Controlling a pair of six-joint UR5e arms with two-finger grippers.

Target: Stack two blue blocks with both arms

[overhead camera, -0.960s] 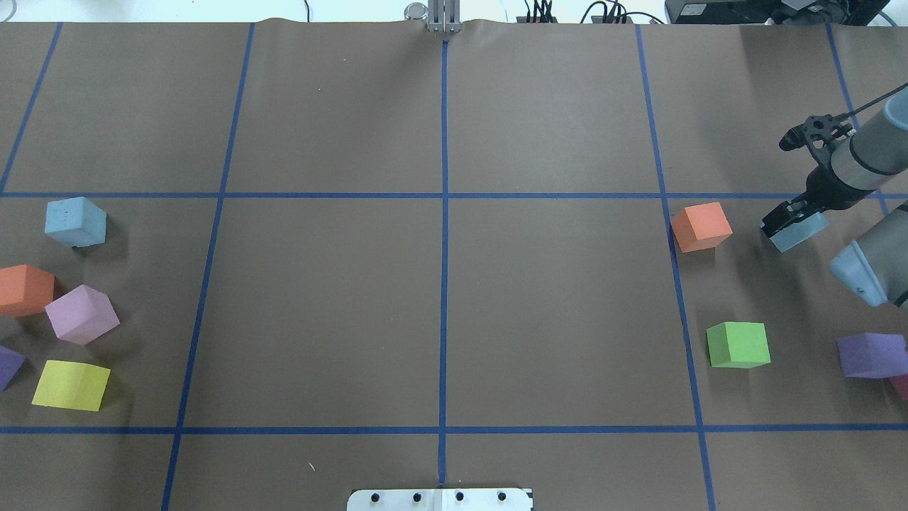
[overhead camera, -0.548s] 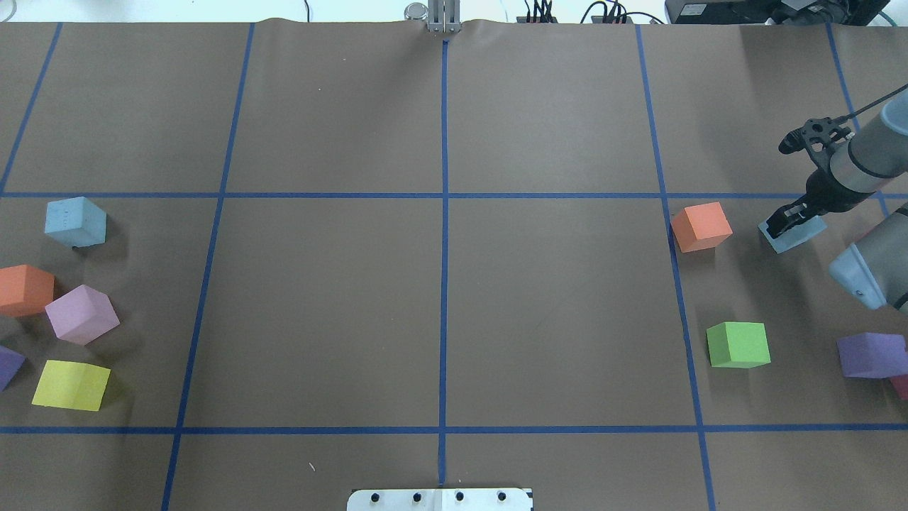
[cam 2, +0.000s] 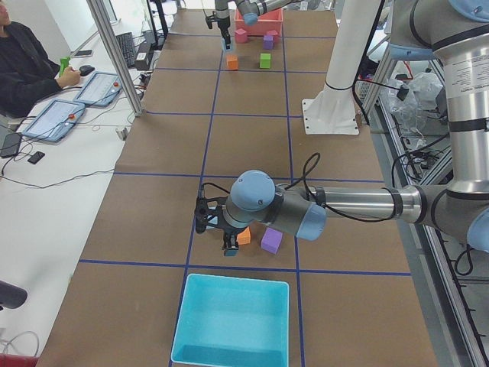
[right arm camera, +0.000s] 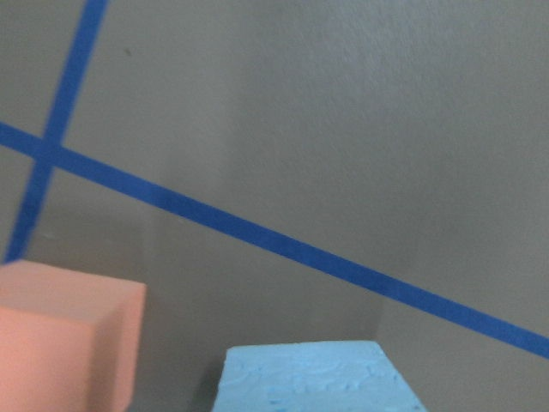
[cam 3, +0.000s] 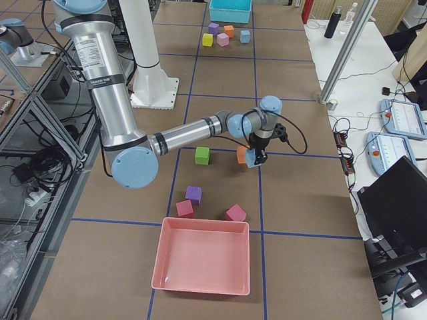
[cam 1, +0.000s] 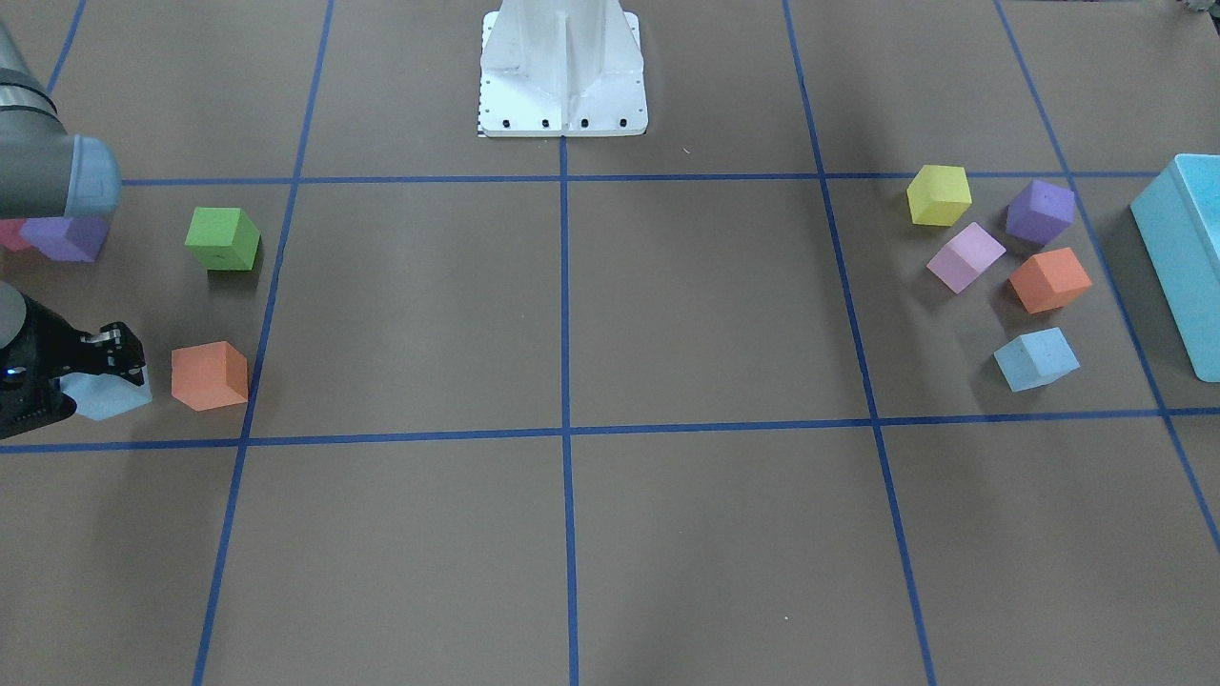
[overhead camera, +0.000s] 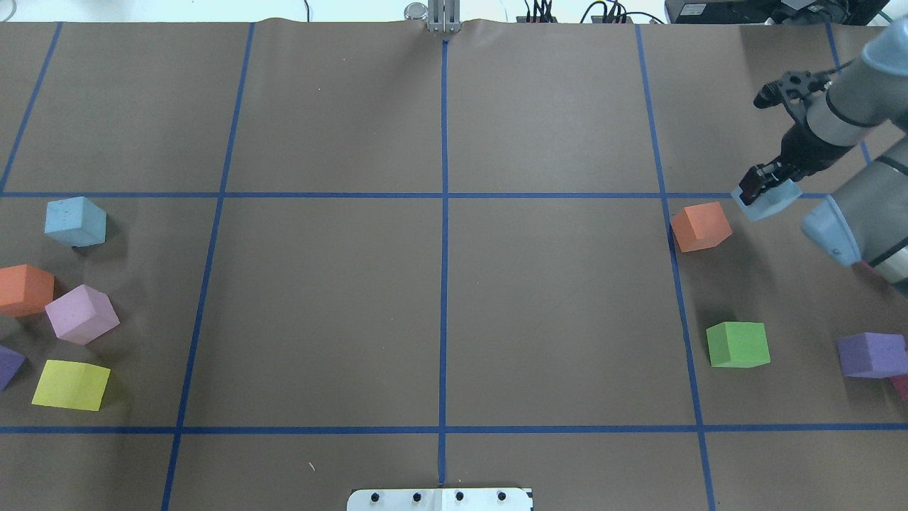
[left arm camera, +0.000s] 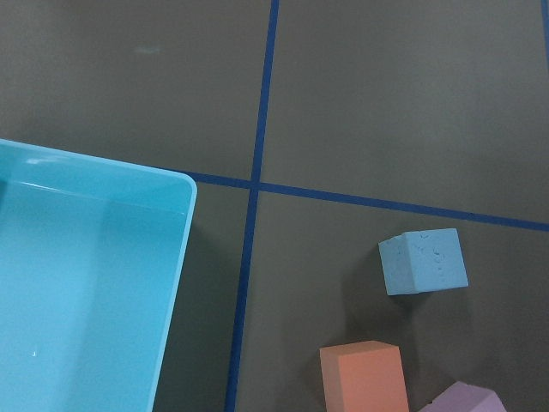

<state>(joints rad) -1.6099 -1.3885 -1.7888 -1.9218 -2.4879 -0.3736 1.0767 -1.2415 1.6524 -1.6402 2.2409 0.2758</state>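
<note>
Held: a blue block, clamped between the fingers of the right gripper, on the right side of the table, just beside an orange block. Pale sky-blue foam, faintly pitted. A cube, so no long axis; faces turned diagonal to the tape lines.

The second blue block sits flat on the table's left side, near the turquoise bin, also skewed. The left gripper hangs there; it is open and empty.
</note>
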